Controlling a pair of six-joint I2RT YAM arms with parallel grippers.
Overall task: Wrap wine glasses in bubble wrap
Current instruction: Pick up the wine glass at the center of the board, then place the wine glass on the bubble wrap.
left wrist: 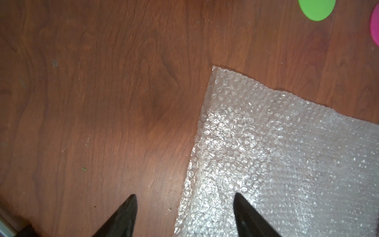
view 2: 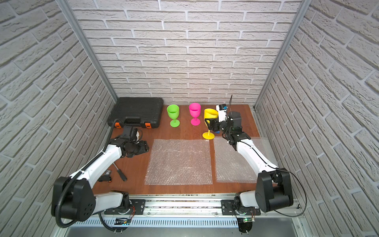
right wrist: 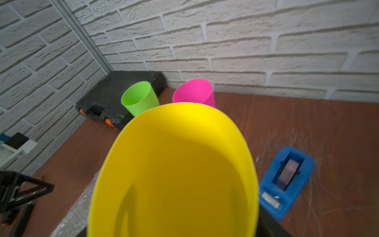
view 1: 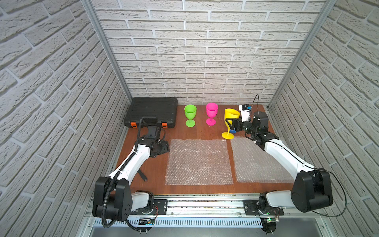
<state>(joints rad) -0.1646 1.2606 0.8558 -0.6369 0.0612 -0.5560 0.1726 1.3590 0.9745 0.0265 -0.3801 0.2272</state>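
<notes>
The yellow wine glass [view 1: 231, 115] [view 2: 210, 114] is tilted at the back right, its foot low over the table. My right gripper [view 1: 231, 123] is shut on its bowl, which fills the right wrist view [right wrist: 174, 174]. The green wine glass [view 1: 190, 115] [right wrist: 139, 98] and the pink one [view 1: 211, 112] [right wrist: 194, 92] stand upright at the back. Two bubble wrap sheets lie flat, one central [view 1: 199, 162] and one on the right [view 1: 258, 164] partly under the right arm. My left gripper [view 1: 166, 148] [left wrist: 184, 195] hangs open and empty over the central sheet's [left wrist: 276, 153] left edge.
A black tool case [view 1: 151, 111] sits in the back left corner. A blue tape dispenser [right wrist: 287, 180] lies beside the yellow glass. A white camera mount sits on my right gripper. A screwdriver [view 2: 121, 173] lies near the left arm.
</notes>
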